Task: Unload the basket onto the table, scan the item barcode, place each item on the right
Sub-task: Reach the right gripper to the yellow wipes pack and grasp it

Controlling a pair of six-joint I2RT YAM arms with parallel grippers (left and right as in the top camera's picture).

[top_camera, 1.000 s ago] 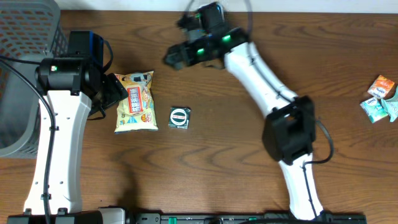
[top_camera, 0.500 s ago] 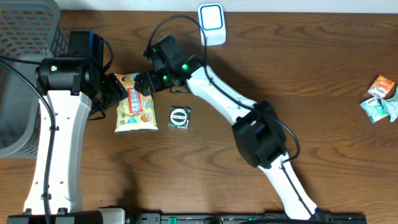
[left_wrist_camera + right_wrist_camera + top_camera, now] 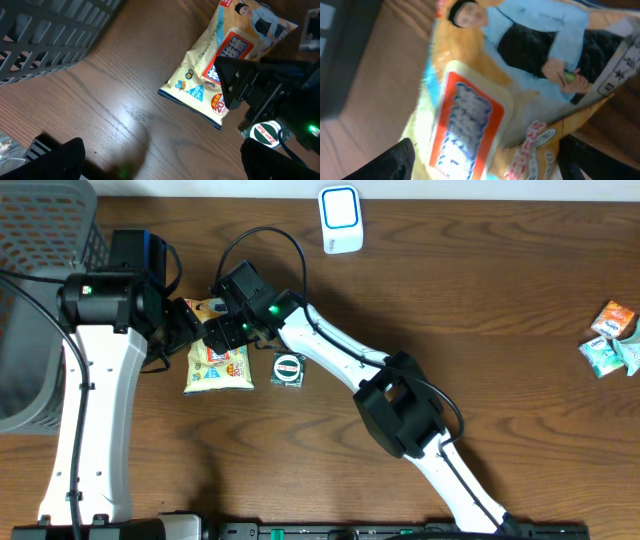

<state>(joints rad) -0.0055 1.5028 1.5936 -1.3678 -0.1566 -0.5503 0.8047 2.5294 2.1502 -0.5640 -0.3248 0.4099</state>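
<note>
1. Table (image 3: 500, 300): brown wood, bearing everything below.
2. Basket (image 3: 40, 240): grey mesh, at the far left corner.
3. Right gripper (image 3: 222, 335): low over the upper half of the snack bag. Jaws were wide, one on either side of the pack, with nothing clamped yet.
4. Left gripper (image 3: 186, 327): just beside the bag's left edge. Jaws were fully spread and empty.
5. Snack bag (image 3: 225, 370): yellow, with a red label, lying flat and printed face up at left centre. No barcode showed.
6. White device (image 3: 340, 220): at the far edge, well apart from the bag; probably the scanner.
7. Loose packets (image 3: 612, 338): at the right edge.
8. Square packet with a round label: just right of the bag.

Progress: early. The reach was made, if the bag is the item meant. Gripping, lifting, turning the code toward the scanner and presenting it all remained.
</note>
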